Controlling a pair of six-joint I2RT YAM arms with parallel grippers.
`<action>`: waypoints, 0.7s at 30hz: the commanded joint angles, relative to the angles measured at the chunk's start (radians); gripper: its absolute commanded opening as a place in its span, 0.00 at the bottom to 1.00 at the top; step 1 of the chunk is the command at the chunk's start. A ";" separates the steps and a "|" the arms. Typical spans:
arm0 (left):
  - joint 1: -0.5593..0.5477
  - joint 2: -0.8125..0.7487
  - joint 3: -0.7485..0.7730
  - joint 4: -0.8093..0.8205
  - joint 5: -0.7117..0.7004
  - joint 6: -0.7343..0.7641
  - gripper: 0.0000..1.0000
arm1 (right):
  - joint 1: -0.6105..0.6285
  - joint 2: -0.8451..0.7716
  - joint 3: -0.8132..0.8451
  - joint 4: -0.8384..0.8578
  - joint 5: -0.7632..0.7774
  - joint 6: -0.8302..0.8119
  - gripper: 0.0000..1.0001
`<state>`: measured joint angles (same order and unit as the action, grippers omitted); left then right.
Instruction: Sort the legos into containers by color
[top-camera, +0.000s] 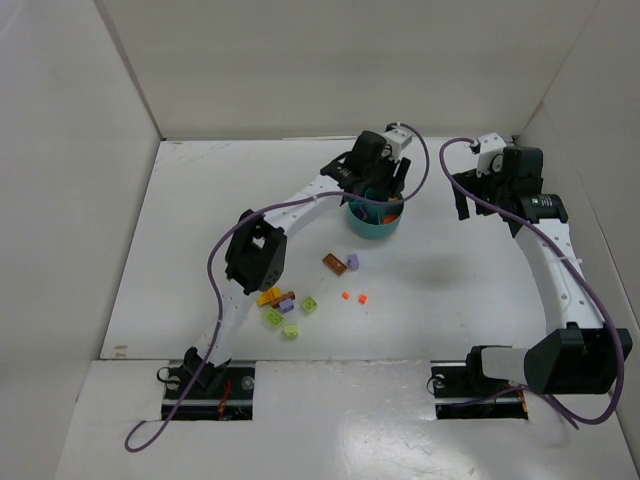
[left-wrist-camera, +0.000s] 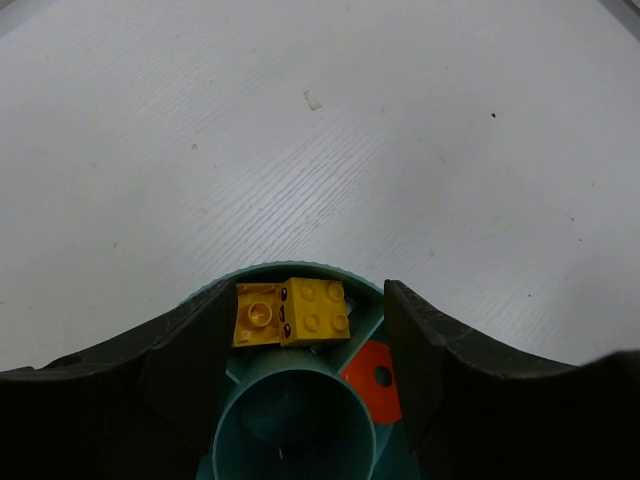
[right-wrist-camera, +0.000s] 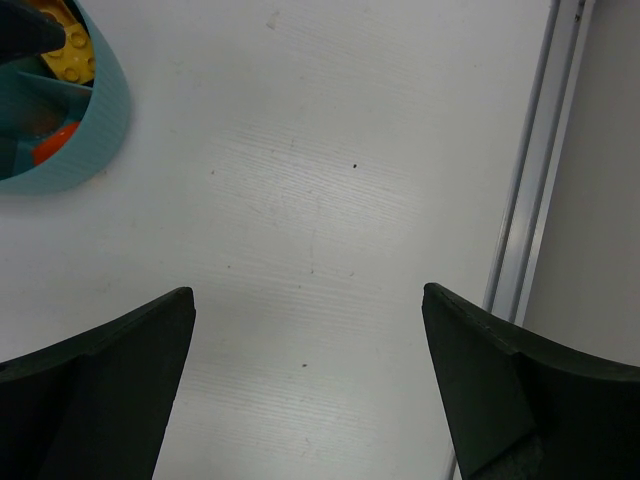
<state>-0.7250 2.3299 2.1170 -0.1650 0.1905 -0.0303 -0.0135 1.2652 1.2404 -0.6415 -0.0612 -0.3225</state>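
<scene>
Over the far middle of the table (top-camera: 200, 220), the left arm (top-camera: 300, 195) stretches diagonally from its near-left base. Its elbow is bent and its wrist tipped down, so the left gripper (left-wrist-camera: 308, 298) hangs straight above the teal dish (top-camera: 374, 229). Its fingers (left-wrist-camera: 190, 360) stand apart over the dish, holding nothing. Between them, two orange-yellow bricks (left-wrist-camera: 290, 312) lie in the dish's far compartment. An orange-red piece (left-wrist-camera: 375, 382) lies in the compartment to the right, beside the central cup (left-wrist-camera: 295, 425). Along the table's right edge the right arm (top-camera: 555, 268) reaches far, and the right gripper (right-wrist-camera: 308, 295) gapes wide over bare table, with the dish off to its left. Loose legos (top-camera: 311, 304) in brown, lilac, green, orange-yellow and orange-red lie scattered on the near side of the dish.
</scene>
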 joint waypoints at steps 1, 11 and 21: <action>-0.002 -0.104 -0.006 0.035 0.020 0.009 0.57 | -0.006 -0.006 -0.004 0.052 -0.015 -0.013 1.00; -0.002 -0.257 -0.107 0.073 -0.018 0.000 1.00 | -0.006 -0.026 -0.015 0.075 -0.103 -0.056 1.00; 0.108 -0.788 -0.678 0.035 -0.218 -0.356 1.00 | 0.205 -0.081 -0.030 0.120 -0.108 -0.168 0.98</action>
<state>-0.6765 1.6882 1.5497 -0.0944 0.0799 -0.2092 0.0811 1.2209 1.1854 -0.5819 -0.1604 -0.4320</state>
